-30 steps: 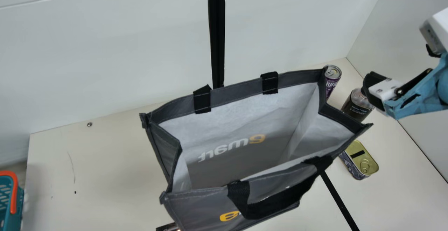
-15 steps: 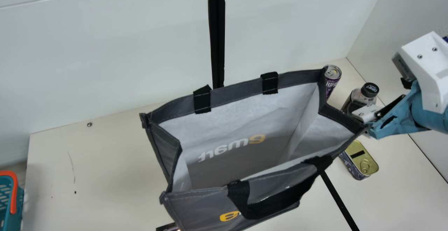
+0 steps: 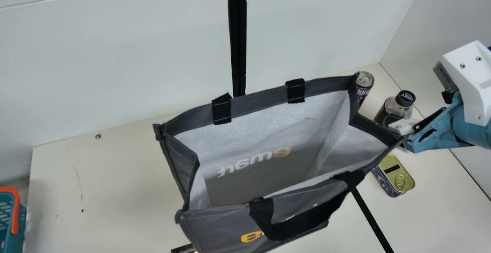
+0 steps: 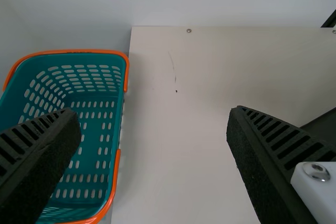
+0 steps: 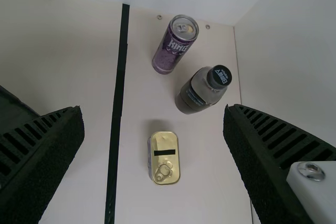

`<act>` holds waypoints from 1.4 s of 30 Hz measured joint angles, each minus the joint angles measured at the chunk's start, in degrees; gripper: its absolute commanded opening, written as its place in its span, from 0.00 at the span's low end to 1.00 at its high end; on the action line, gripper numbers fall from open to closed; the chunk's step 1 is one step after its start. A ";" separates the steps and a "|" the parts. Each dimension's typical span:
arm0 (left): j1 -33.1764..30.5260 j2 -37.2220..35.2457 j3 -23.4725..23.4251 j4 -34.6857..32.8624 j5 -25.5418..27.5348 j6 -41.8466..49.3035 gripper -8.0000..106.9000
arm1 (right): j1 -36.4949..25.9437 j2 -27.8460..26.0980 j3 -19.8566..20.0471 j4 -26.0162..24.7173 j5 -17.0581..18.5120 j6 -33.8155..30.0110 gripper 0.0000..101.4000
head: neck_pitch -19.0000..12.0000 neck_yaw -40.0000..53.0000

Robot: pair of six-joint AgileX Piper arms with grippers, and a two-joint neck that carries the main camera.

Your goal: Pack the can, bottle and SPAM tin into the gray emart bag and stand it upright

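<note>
Emart bag (image 3: 222, 226), gray with a pale lining, stood open-mouthed on the cream table (image 3: 122, 191), one black strap handle (image 3: 303, 226) drooping at its five o'clock in the main view. The can, bottle and tin were all outside it. The purple can (image 3: 362, 92) stood near its two o'clock, partly behind the rim. The dark bottle (image 3: 395, 107), black-capped, stood between two and three o'clock, and the SPAM tin (image 3: 397, 174) lay at three, its gold ring-pull lid facing up.

The right gripper (image 3: 401, 130) was also out between two and three, covering some of the bottle's lower part and right by the bag's corner; I could not tell whether it touched that corner. In its wrist view the ribbed fingers (image 5: 47, 140) were spread wide, with nothing gripped, and the tin showed through the gap.

The left gripper (image 4: 153, 114) had its two fingers wide apart too, likewise holding nothing, with bare tabletop seen between them. Farther out, between eight and nine o'clock from the bag, was a teal basket (image 3: 17, 241) with orange handles (image 3: 14, 207).
</note>
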 measured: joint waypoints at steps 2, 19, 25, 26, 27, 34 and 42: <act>0.00 0.00 0.00 0.00 0.00 0.00 0.85 | 0.00 0.00 0.00 0.00 0.00 0.00 0.94 | 0.00 -0.09; 0.00 0.00 0.00 0.00 0.00 0.00 0.85 | 0.00 0.00 0.00 0.00 0.00 0.00 0.94 | 0.00 0.00; 0.00 0.00 0.00 0.00 0.00 0.00 0.85 | 0.00 0.00 0.00 0.00 0.00 0.00 0.94 | 0.00 -0.09; -0.13 0.00 0.00 0.00 -0.17 0.00 0.85 | 0.00 0.00 0.00 0.00 0.00 0.00 0.94 | 0.00 0.00; -0.39 0.12 0.00 0.00 -0.25 0.00 0.85 | 0.00 0.00 0.00 0.00 0.00 0.00 0.94 | 0.00 -0.09; -2.65 1.24 -0.37 -0.23 -1.98 0.00 0.85 | 0.00 0.00 0.00 0.00 0.00 0.00 0.94 | 0.00 0.00; -6.20 2.99 -1.05 0.50 -4.34 -0.74 0.85 | 0.00 0.00 0.00 0.00 0.00 0.00 0.94 | 0.00 0.00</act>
